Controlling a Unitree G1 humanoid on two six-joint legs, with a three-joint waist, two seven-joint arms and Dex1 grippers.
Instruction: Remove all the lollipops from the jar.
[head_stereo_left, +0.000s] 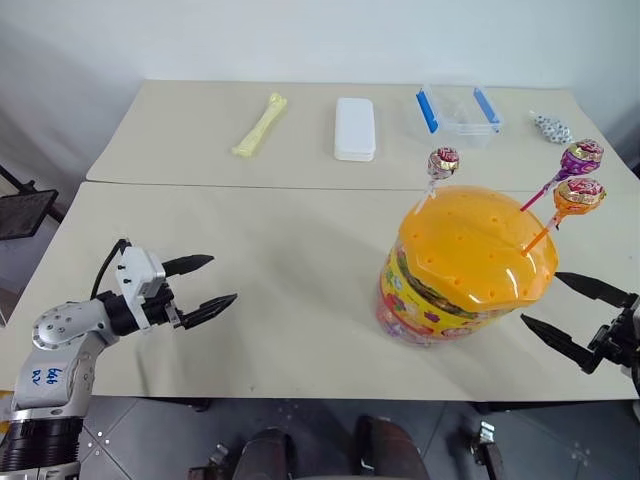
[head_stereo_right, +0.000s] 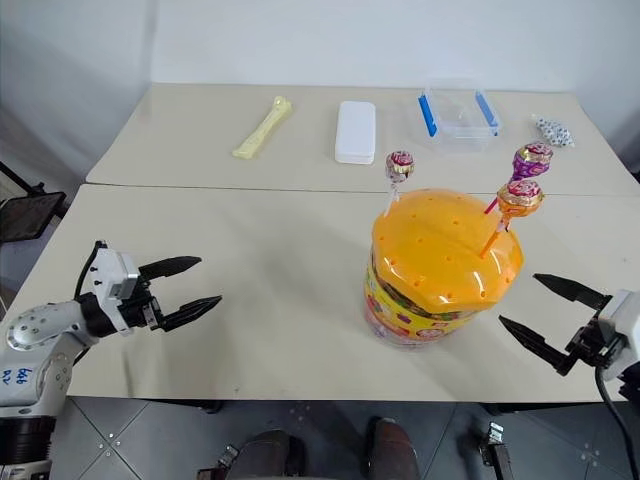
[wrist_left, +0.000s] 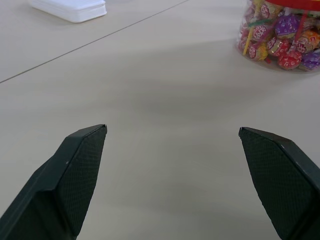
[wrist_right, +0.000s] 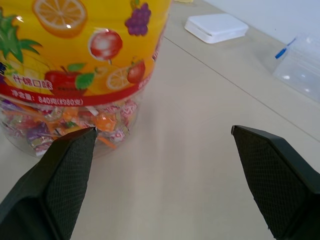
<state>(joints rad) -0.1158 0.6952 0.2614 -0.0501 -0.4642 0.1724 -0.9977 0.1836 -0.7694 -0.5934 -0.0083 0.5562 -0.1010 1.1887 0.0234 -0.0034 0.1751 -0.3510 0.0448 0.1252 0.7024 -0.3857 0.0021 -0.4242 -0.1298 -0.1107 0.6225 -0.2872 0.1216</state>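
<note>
The big clear plastic jar (head_stereo_left: 450, 290) with the yellow fruit label and the orange domed lid full of little holes stands on the near beige table (head_stereo_left: 280, 300), toward the robot's right and close to the front edge. Three lollipops stick up out of the lid: a pink-red lollipop (head_stereo_left: 443, 161) on a white stick at the back, and a purple lollipop (head_stereo_left: 581, 156) and an orange lollipop (head_stereo_left: 579, 194) side by side on the right. The left gripper (head_stereo_left: 200, 285) hovers well apart from the jar with its two black fingers wide apart and nothing in them. The right gripper (head_stereo_left: 575, 315) waits just beside the jar, also spread wide and empty. A pull on a stick could tip or drag the jar, and the front edge is near, so it could fall off. The sticks are thin and could slip out of a pinch. The purple and orange ones are close, so grabbing one may bump the other. There is lots of open table to the left of the jar.
</note>
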